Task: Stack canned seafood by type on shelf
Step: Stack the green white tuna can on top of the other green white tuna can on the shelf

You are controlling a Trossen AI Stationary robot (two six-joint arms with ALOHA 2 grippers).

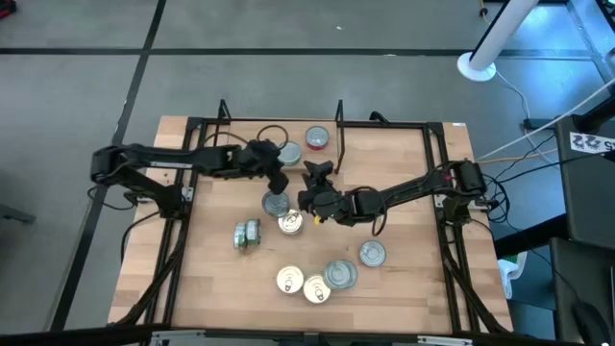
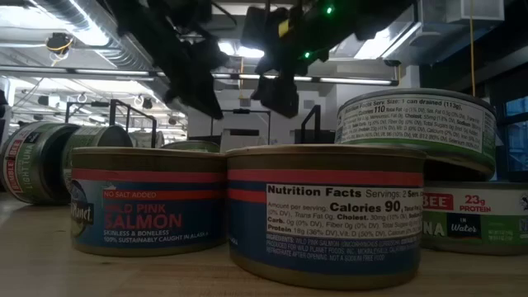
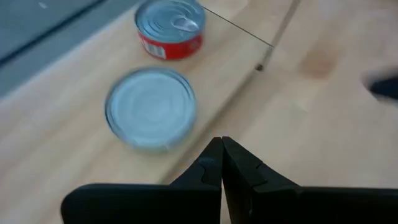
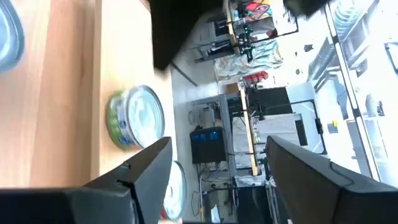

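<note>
Table (image 1: 404, 288): a light-wood top with a black frame around it; it carries both arms and all the tins.
Shelf (image 1: 279, 136): a light board at the far edge of the table between two thin black uprights. It lies just beyond the left pincer and holds two tins side by side, not stacked.
Shelf contents: a silver tin (image 1: 287, 152) nearest the left pincer, and a red-sided tin (image 1: 317, 137) beside it. In the left wrist view the silver tin (image 3: 150, 108) and the red-sided tin (image 3: 170, 28) stand close, apart.
Left pincer (image 1: 279, 180): fingers pressed together, holding nothing, just above a silver-lidded tin (image 1: 276, 203) on the table.
Right pincer (image 1: 317, 173): fingers spread wide, empty, lifted near the table's middle, just beside the left pincer.
Loose tins: a gold-lidded tin (image 1: 290, 223) just nearer than the right pincer's wrist; two green-labelled tins on their sides (image 1: 246, 234) near it.
Front cluster: two gold-lidded tins (image 1: 289, 280) (image 1: 316, 288), a grey tin (image 1: 340, 275) and another (image 1: 372, 254), well apart from both pincers.
Low view: salmon tins (image 2: 147, 198) (image 2: 325, 214) fill the front.
</note>
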